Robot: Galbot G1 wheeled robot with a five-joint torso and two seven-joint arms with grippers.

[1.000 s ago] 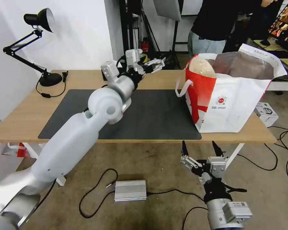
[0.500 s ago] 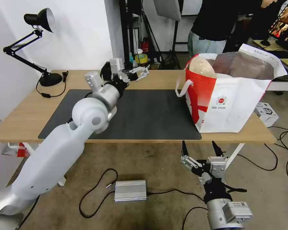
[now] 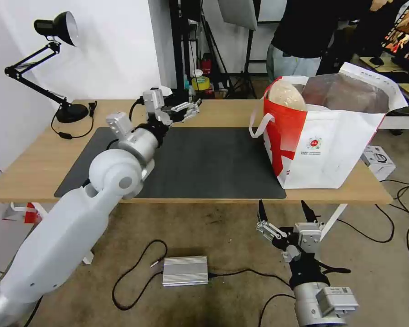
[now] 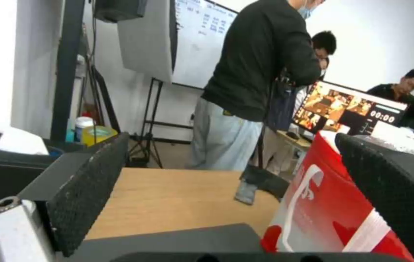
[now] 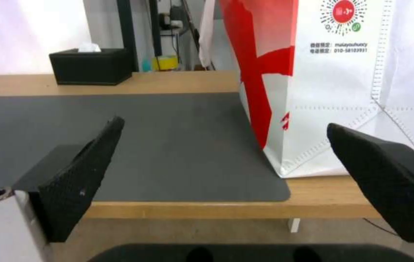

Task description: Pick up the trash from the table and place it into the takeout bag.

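Note:
The takeout bag [image 3: 325, 150], white and red, stands open on the right end of the table [image 3: 32, 159], partly on the dark mat [image 3: 213, 159]. A beige pulp bowl [image 3: 284, 95], part of the trash, leans inside the bag's left corner. My left gripper [image 3: 195, 108] hovers open and empty over the mat's far edge, well left of the bag. In the left wrist view the left gripper [image 4: 231, 138] shows spread fingers [image 4: 90, 189] with the bag's red side [image 4: 323, 207] beyond. My right gripper [image 3: 281, 203] hangs open below the table's front edge, facing the bag [image 5: 343, 91].
A black tissue box [image 5: 90, 65] sits at the table's back edge behind my left arm. A black desk lamp [image 3: 54, 32] stands at the far left corner. A person stands behind the bag. A silver power unit [image 3: 185, 270] and cables lie on the floor.
My left arm has drawn back to the left, away from the bag, with its gripper open and lower over the mat's far edge. The right arm has not moved.

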